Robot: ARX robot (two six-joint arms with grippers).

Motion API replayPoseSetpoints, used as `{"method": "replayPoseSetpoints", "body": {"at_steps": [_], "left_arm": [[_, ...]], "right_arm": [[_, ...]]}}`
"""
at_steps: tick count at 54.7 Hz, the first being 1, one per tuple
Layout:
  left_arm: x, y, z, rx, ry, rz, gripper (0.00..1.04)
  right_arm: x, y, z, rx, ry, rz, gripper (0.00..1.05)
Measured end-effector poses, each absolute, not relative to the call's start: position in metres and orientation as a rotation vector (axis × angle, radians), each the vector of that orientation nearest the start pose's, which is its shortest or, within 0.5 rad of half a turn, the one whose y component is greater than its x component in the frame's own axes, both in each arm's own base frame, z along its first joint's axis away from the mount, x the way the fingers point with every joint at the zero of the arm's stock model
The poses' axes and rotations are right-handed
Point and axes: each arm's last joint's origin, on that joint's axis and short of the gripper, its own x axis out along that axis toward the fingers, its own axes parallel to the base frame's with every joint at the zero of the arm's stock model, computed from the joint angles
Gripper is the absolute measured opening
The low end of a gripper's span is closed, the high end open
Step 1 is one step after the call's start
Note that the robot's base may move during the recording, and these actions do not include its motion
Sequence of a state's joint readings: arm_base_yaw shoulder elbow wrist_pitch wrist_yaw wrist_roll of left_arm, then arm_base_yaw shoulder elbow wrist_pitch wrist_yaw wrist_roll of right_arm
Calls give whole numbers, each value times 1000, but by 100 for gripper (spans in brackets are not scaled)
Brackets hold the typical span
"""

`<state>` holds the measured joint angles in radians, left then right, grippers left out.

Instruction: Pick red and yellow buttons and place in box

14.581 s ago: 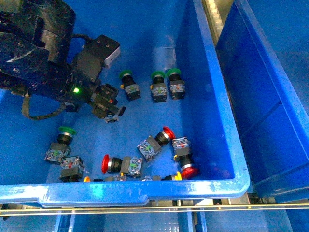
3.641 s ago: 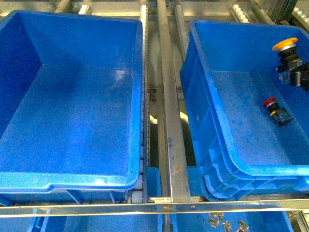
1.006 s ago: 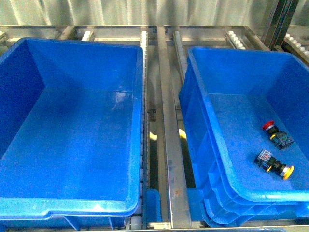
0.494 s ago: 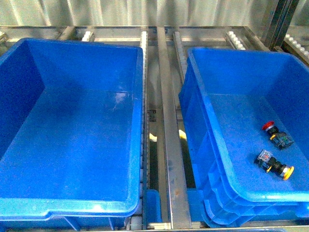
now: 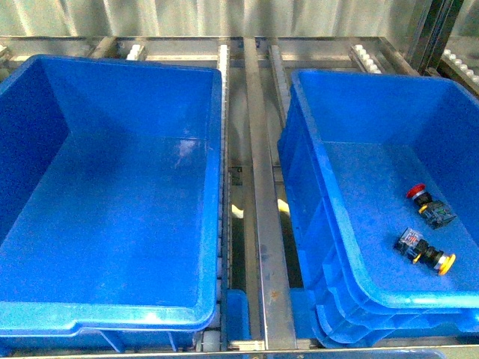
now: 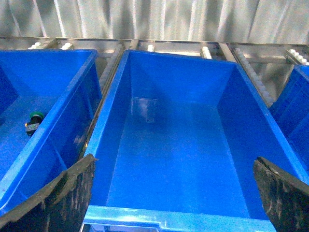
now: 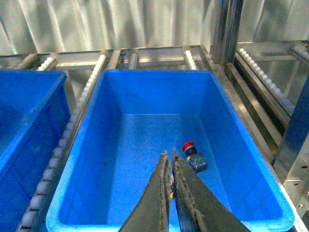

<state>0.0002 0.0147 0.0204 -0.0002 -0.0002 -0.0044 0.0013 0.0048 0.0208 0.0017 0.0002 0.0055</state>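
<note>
Red button (image 5: 423, 197) & yellow button (image 5: 426, 253) lie on the floor of the box (image 5: 352, 247), at its right side, near each other, not touching. Left gripper (image 6: 174, 193) fingers wide apart, nothing between. Right gripper (image 7: 171, 166) fingers pressed together, empty, over the box.

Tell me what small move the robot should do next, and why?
Probably the right gripper should withdraw from above the box and head back toward the supply of buttons. Its fingers are closed with nothing between them, and a red button and a yellow button already lie apart on the box floor. The left gripper is wide open over an empty bin.
</note>
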Motion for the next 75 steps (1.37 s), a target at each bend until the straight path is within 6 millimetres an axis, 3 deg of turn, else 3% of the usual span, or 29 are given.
{"method": "replayPoseSetpoints", "body": {"at_steps": [3, 16, 29, 75], "left_arm": [[97, 0, 169, -4, -6, 0, 97], [97, 0, 169, -4, -6, 0, 97], [97, 0, 169, -4, -6, 0, 97], [97, 0, 169, -4, -6, 0, 97]], "right_arm": [[97, 0, 170, 4, -18, 1, 8], [97, 0, 170, 4, -18, 1, 51], [97, 0, 170, 4, -18, 1, 99], [97, 0, 171, 4, -18, 1, 98]]}}
